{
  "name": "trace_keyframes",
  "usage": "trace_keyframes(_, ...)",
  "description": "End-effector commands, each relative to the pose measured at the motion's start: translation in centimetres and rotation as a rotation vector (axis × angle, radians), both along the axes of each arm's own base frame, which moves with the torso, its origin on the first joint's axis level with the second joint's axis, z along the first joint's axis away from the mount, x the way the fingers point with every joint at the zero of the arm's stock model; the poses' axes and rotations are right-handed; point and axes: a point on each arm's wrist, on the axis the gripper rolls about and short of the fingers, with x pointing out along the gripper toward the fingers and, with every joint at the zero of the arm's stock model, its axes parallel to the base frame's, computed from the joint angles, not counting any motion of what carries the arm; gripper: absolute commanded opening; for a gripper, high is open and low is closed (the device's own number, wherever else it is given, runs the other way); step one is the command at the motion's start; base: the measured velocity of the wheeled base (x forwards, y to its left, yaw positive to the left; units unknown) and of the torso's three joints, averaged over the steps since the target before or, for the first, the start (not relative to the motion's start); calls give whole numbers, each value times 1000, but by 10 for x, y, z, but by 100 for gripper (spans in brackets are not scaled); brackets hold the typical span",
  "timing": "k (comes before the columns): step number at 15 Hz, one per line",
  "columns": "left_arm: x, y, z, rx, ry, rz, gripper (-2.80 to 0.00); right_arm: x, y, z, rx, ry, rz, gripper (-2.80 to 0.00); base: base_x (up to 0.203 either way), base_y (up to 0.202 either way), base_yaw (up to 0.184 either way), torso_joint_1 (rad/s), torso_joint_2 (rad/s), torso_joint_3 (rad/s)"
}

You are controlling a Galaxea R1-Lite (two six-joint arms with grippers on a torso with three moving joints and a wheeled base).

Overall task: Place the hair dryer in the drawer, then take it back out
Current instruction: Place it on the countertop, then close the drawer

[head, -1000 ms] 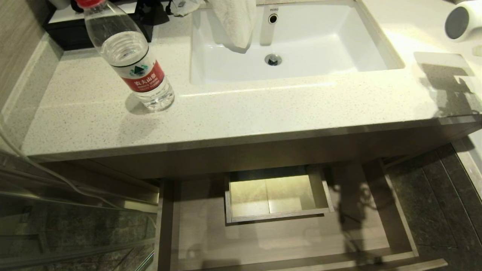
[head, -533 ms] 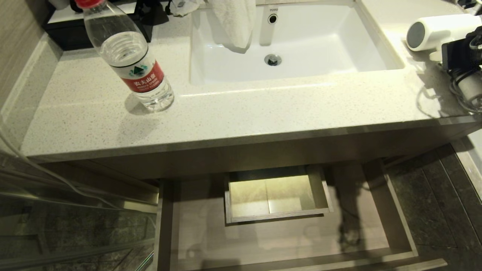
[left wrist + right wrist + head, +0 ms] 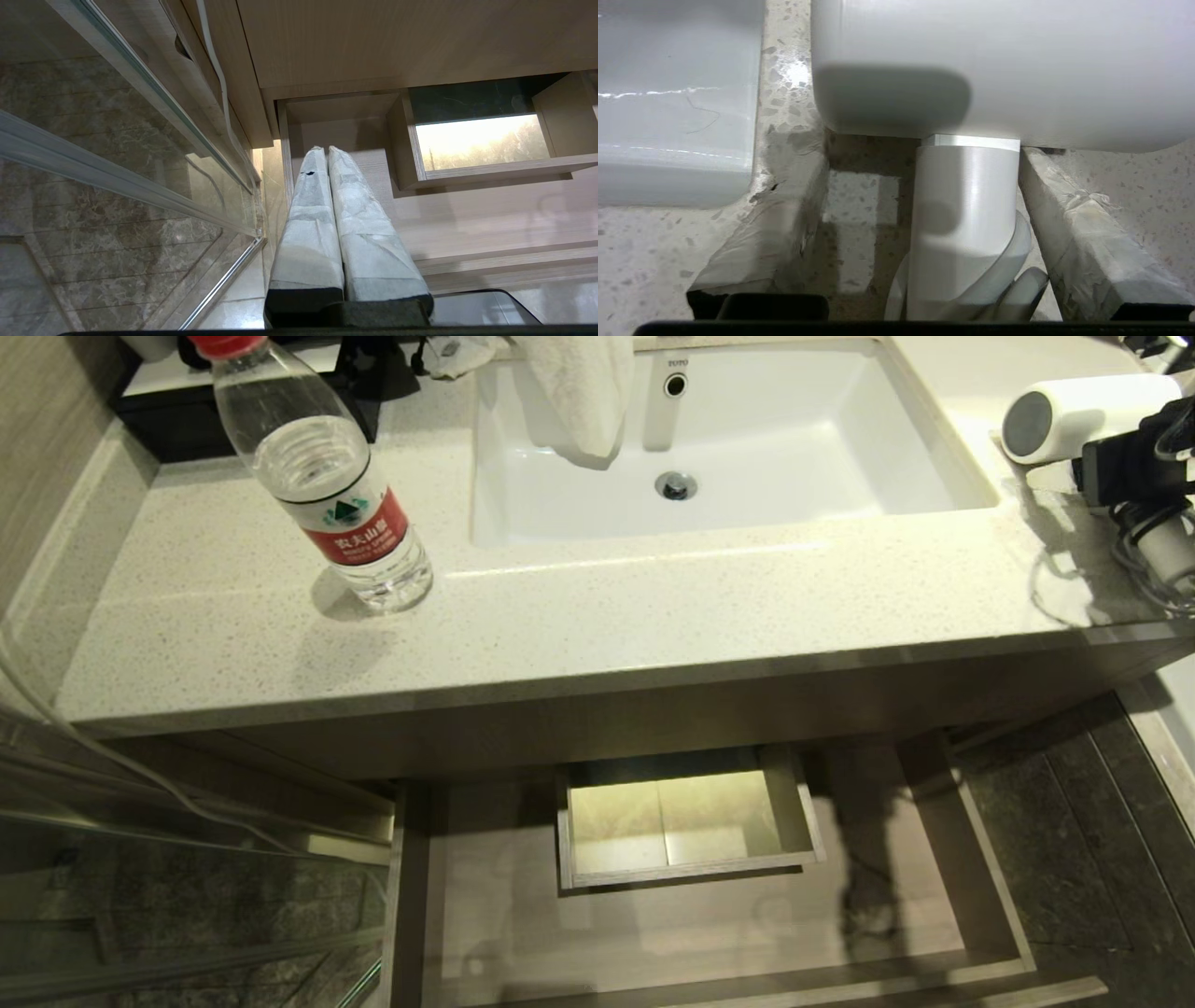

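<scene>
A speckled pale stone worktop (image 3: pixel 597 607) runs across the scene with a white sink (image 3: pixel 794 448) set into its far middle. The hair dryer (image 3: pixel 1074 415) lies on the worktop at the far right, just right of the sink, its grey grille end facing left. In the right wrist view the hair dryer's (image 3: pixel 994 70) white barrel lies crosswise and its straight handle points toward the camera, resting on the stone.

The right gripper (image 3: pixel 922 163) sits low over that handle. Its 2 taped fingers (image 3: pixel 1064 205) stand apart, 1 on each side of the handle; a clear gap shows on the sink side, and whether the other finger touches the handle I cannot tell. Its dark body (image 3: pixel 1125 467) shows at the right edge of the head view.

Below the worktop the drawer (image 3: pixel 971 896) stands pulled out, its light wood-grain floor bare, with a boxed cut-out (image 3: pixel 686 821) at its back middle.

The left gripper (image 3: pixel 327 151) hangs low at the drawer's left side, its 2 fingers pressed together on nothing.

A clear water bottle (image 3: pixel 327 476) with a red label stands on the left of the worktop. A white towel (image 3: pixel 579 392) hangs over the sink's far edge.
</scene>
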Motion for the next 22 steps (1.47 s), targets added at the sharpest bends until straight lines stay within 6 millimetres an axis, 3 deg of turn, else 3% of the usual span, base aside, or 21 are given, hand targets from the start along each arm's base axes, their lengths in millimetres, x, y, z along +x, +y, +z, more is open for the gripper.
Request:
trace_keyframes(1, 0, 0, 0, 0, 1, 0, -280, -36, 6, 21, -11, -61, 25, 0, 0, 0, 0, 0, 0, 0)
trace_keyframes(7, 0, 0, 0, 0, 1, 0, -280, -113, 20, 54, -91, -198, 37, 0, 0, 0, 0, 0, 0, 0)
trace_keyframes(8, 0, 0, 0, 0, 1, 0, -280, -118, 21, 56, -91, -207, 34, -56, 0, 0, 0, 0, 0, 0)
trace_keyframes(9, 0, 0, 0, 0, 1, 0, -280, -127, 23, 55, -89, -205, 33, -280, 0, 0, 0, 0, 0, 0)
trace_keyframes(12, 0, 0, 0, 0, 1, 0, -280, -175, 31, 39, -73, -127, 19, -280, 0, 0, 0, 0, 0, 0)
trace_keyframes(14, 0, 0, 0, 0, 1, 0, -280, -191, 33, 22, -57, -39, 6, -280, 0, 0, 0, 0, 0, 0)
trace_keyframes(22, 0, 0, 0, 0, 1, 0, -280, -193, 30, 12, -64, 10, -124, -280, 0, 0, 0, -38, 13, -31)
